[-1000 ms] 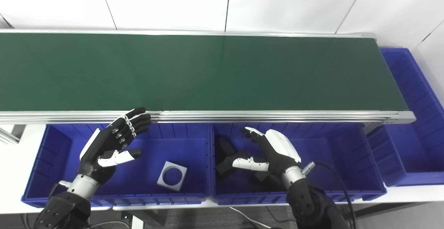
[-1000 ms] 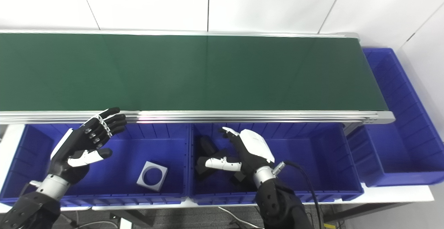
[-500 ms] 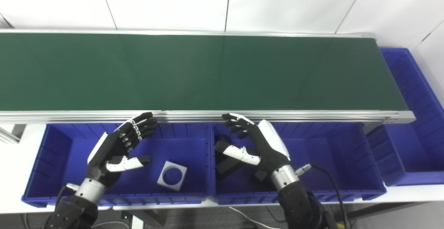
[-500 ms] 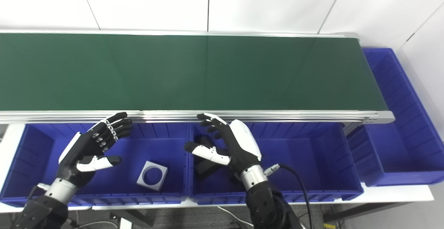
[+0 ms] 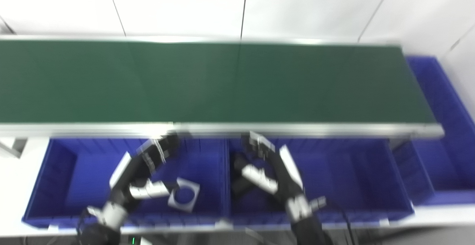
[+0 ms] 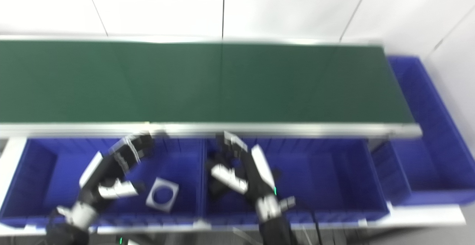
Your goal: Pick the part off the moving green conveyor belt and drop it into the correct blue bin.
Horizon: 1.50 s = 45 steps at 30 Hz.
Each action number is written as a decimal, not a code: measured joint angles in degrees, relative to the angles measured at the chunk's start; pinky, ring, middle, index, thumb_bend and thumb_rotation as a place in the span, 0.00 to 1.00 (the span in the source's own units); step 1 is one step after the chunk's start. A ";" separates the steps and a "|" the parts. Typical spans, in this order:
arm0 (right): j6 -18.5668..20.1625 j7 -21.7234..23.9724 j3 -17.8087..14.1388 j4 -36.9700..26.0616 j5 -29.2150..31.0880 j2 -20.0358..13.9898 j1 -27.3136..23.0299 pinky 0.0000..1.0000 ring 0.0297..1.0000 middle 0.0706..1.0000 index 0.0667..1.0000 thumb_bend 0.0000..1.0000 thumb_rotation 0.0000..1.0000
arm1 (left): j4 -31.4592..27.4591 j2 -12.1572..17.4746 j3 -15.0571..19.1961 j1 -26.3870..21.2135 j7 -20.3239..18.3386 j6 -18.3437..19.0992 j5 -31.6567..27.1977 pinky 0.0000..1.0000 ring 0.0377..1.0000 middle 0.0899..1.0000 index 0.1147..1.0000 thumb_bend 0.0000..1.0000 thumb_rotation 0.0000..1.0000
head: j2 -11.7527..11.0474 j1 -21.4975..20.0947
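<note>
The green conveyor belt (image 5: pixel 230 81) runs across the picture with no part on it. My left hand (image 5: pixel 143 170) hovers open over the left blue bin (image 5: pixel 63 170), fingers spread, holding nothing. A grey square part with a round hole (image 5: pixel 184 194) lies in that bin just right of the hand. My right hand (image 5: pixel 269 167) is open above the middle blue bin (image 5: pixel 352 170), over dark parts (image 5: pixel 241 185) that lie inside. Both views are blurred.
A third blue bin (image 5: pixel 441 126) stands at the belt's right end. The belt's metal rail (image 5: pixel 297 128) runs just beyond both hands. White wall panels are behind the belt.
The whole picture has shifted and blurred, so the camera has moved. Both hands have drawn back toward me and lower in the picture, still open; the right hand first swung left.
</note>
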 measured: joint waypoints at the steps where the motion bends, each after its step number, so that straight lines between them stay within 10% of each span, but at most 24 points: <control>1: -0.93 -0.21 -0.21 0.64 0.47 -0.04 0.16 0.70 0.75 0.76 0.81 0.62 0.75 | 0.12 -0.41 -0.18 0.06 0.17 -0.19 0.11 0.81 0.84 0.81 0.79 1.00 0.19 | -0.61 1.13; 19: -8.89 -1.15 -2.52 5.51 1.81 -2.18 0.75 0.70 0.74 0.75 0.79 0.53 0.71 | 1.97 -2.40 -1.28 0.30 2.76 -1.79 2.48 0.80 0.83 0.83 0.81 1.00 0.20 | -3.16 2.90; 45: -9.16 6.49 -2.34 6.86 8.41 -5.28 -1.81 0.79 0.84 0.86 0.89 0.85 0.54 | 0.44 -3.48 -2.74 0.15 5.15 0.07 5.32 0.84 0.84 0.85 0.86 1.00 0.28 | 5.53 4.83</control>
